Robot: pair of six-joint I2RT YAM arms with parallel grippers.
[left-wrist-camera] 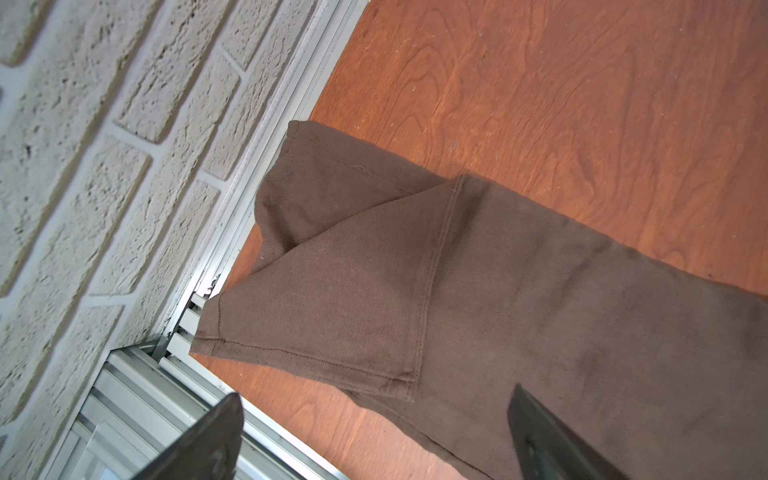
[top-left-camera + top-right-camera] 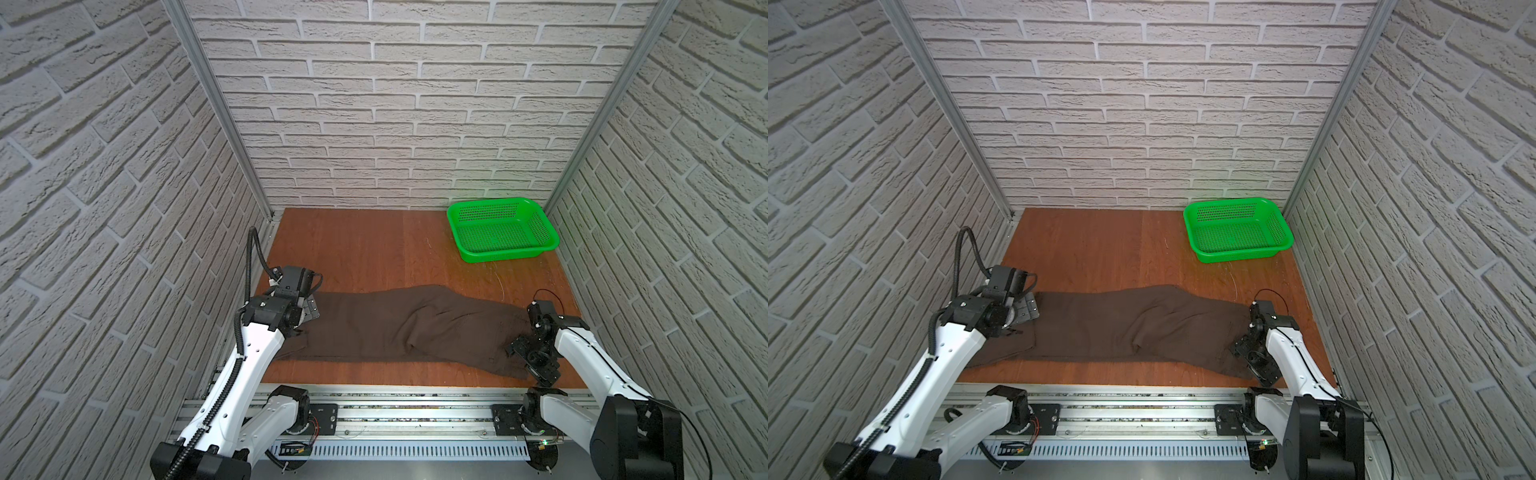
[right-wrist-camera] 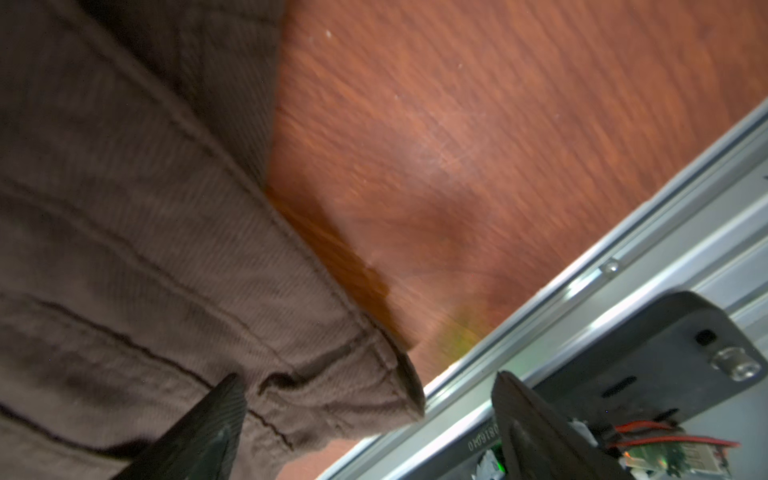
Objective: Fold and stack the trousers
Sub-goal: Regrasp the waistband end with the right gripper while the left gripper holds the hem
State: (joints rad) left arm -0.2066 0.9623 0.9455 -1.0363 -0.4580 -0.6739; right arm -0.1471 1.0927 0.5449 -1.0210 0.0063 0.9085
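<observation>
The dark brown trousers [image 2: 399, 328] lie flat on the wooden tabletop [image 2: 353, 249], well apart from the green basket [image 2: 505, 254] and nearer the robot than it. A broad strip of bare reddish wood lies open between the basket and the cloth. The leg hems lie at the end farthest from the basket, touching the aluminium rail [image 1: 266, 137] under the brick-patterned wall. One cuff corner is turned back in a stitched diagonal flap. The waist end lies on the basket's side, rumpled, close to the front rail. The cloth is matte twill with ridged seams. The basket is glossy perforated plastic, rectangular with rounded corners, its mesh floor showing all over. The left gripper [image 1: 376, 392] hangs over the cuffs, jaws spread wide and holding nothing. The right gripper [image 3: 365, 376] straddles the waistband corner, jaws likewise released.
</observation>
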